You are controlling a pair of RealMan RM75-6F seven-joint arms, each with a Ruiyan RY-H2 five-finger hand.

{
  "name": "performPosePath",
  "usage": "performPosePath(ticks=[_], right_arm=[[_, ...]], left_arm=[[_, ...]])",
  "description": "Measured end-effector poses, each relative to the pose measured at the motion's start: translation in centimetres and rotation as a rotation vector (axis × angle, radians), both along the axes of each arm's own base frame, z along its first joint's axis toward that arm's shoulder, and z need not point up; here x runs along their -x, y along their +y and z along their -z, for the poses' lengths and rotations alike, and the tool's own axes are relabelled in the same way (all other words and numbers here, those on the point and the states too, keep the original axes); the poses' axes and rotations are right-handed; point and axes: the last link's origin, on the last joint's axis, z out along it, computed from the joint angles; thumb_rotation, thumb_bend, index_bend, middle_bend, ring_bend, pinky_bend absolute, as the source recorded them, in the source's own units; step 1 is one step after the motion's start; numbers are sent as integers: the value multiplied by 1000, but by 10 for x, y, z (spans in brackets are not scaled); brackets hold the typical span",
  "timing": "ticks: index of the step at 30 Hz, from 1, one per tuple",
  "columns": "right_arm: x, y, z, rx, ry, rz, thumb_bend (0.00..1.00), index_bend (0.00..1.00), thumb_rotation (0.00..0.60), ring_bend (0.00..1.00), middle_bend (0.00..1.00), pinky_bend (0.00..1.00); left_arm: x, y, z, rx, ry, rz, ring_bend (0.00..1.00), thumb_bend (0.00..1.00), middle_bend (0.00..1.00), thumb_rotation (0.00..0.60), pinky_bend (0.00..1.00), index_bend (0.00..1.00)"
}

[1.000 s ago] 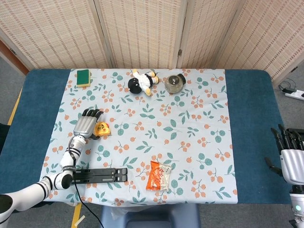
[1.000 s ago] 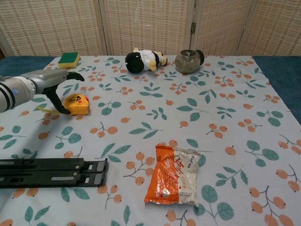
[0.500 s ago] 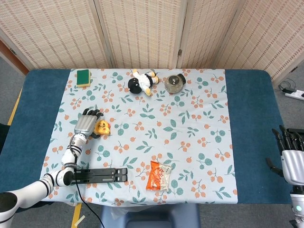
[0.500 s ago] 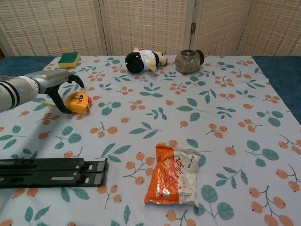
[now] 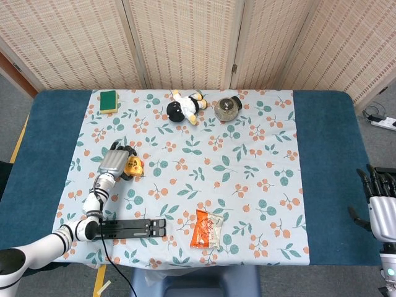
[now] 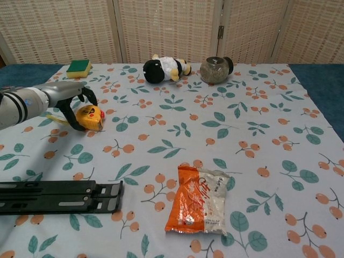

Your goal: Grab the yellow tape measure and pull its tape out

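Note:
The yellow tape measure [image 5: 132, 166] [image 6: 90, 117] lies on the floral cloth at the left side of the table. My left hand [image 5: 113, 162] [image 6: 64, 98] wraps it from the left, with fingers curled over its top and the thumb at its near side. A short yellow strip shows by the thumb in the chest view. My right hand [image 5: 380, 205] hangs off the table's right edge, fingers apart and empty; only the head view shows it.
A green sponge [image 5: 109, 101] sits at the back left. A plush toy [image 5: 185, 106] and a toppled glass jar [image 5: 227, 108] lie at the back centre. An orange snack bag [image 6: 201, 201] and a black folded stand [image 6: 54, 196] lie near the front edge.
My left hand's fingers have curled in around the tape measure, which has shifted slightly away from me. The right hand has sunk a little lower in the head view.

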Motion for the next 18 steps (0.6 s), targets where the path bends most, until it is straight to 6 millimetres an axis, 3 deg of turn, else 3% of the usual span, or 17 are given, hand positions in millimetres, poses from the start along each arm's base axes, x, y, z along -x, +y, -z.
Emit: performPosePath(ticks=[5,13,18], right_arm=[[1,0,0,1,0,5,332,0,600,98,0,0],[1,0,1,-2,1,8,332,0,600,99,0,0],[-5,-4,4,-23,-7,-15,331,0,600,98,2,0]], left_arm=[[-2,1,2,6,5,0,257,237,282,600,0,358],[-5,3,3,-6,-18,7,397,451,469,600,32,514],[-11,1,2,-17,-72,23,436,491,528,600,61,574]])
